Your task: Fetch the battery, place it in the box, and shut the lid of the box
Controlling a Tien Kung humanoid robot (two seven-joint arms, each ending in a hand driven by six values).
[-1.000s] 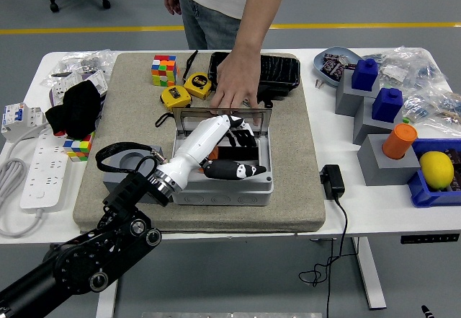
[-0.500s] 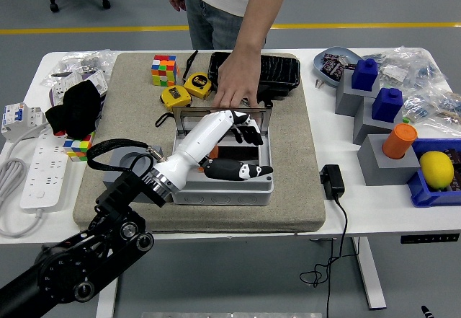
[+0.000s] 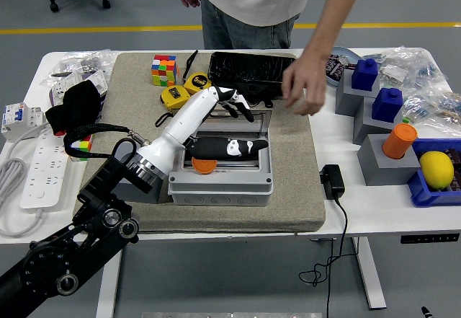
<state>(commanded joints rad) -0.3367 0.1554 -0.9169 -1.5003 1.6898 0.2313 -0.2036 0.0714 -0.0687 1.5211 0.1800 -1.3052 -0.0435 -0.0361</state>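
A grey box (image 3: 222, 184) sits on the grey mat (image 3: 295, 188) in the middle of the table. Its clear lid (image 3: 261, 122) stands raised at the back. An orange round piece (image 3: 203, 165) lies inside the box at the front left. My left hand (image 3: 232, 125) reaches over the box. Its fingers (image 3: 235, 104) lie spread at the lid's top edge and its thumb (image 3: 234, 147) stretches across the opening; it holds nothing I can see. A person's hand (image 3: 305, 90) hovers to the right of the box, beside a blue dish of batteries (image 3: 333, 65).
A black tray (image 3: 252, 73), two yellow tape measures (image 3: 176, 96) and a colour cube (image 3: 163, 69) lie behind the box. A black cloth (image 3: 75, 106) and a power strip (image 3: 39, 168) are at the left. Blue blocks (image 3: 366, 73), an orange cylinder (image 3: 400, 140), a lemon (image 3: 437, 169) and a power adapter (image 3: 331, 181) are at the right.
My left hand has risen from inside the box to the lid's top edge. The person's hand has left the lid and moved right. The orange piece in the box now shows.
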